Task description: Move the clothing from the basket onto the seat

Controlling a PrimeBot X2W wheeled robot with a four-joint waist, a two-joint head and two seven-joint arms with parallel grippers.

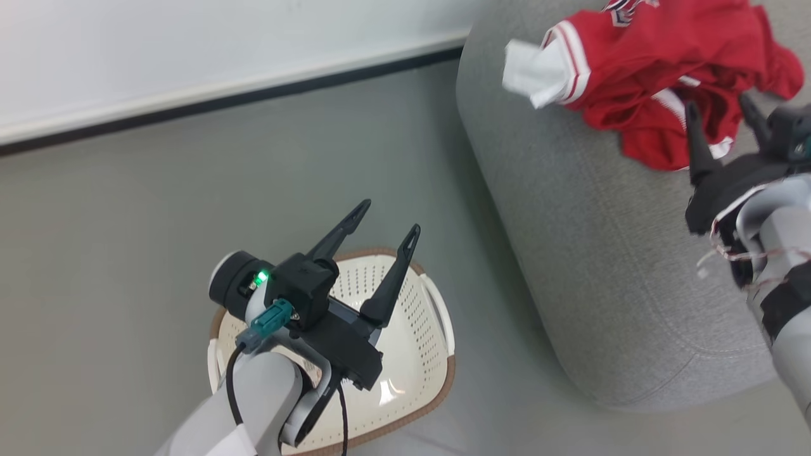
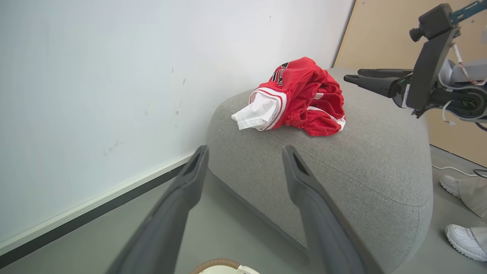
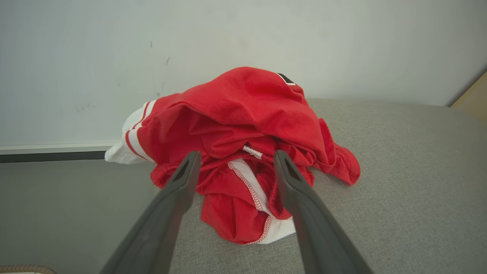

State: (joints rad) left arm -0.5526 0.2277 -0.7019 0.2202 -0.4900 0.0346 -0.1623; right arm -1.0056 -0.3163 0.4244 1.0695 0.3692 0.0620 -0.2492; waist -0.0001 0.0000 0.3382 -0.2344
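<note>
The red clothing (image 1: 659, 69) lies in a crumpled heap on the grey seat (image 1: 589, 240), a white striped sleeve sticking out toward the seat's edge. It also lies on the seat in the left wrist view, clothing (image 2: 300, 99), and close up as clothing (image 3: 247, 125). My right gripper (image 1: 719, 107) is open just in front of the heap, its fingers (image 3: 179, 190) spread on either side of the white-trimmed shorts, holding nothing. My left gripper (image 1: 389, 218) hangs open above the cream basket (image 1: 418, 354), whose visible inside is bare. The right gripper (image 2: 357, 76) appears level beside the heap.
A white wall with a dark baseboard (image 1: 222, 101) runs behind the grey floor. A person's white shoes (image 2: 462, 239) stand on the floor beyond the seat. A tan panel (image 2: 384, 34) rises behind the seat.
</note>
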